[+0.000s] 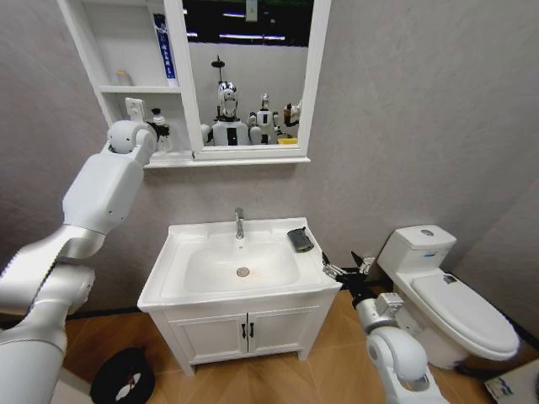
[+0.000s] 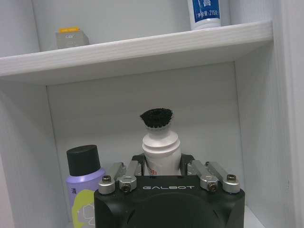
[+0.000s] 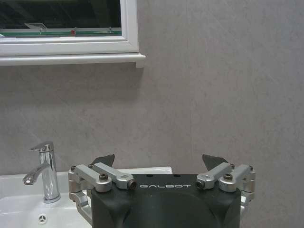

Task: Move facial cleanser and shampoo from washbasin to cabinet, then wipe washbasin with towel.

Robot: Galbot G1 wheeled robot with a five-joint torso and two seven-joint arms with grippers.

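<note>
Head view high, facing washbasin [image 1: 240,269] and cabinet [image 1: 126,84], wrist views close, level

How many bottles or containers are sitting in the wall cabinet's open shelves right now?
4. Lower shelf: a white bottle between the left gripper's fingers, and a purple bottle beside it. Upper shelf: a blue-and-white tube and a small grey box. Others may be hidden.
</note>
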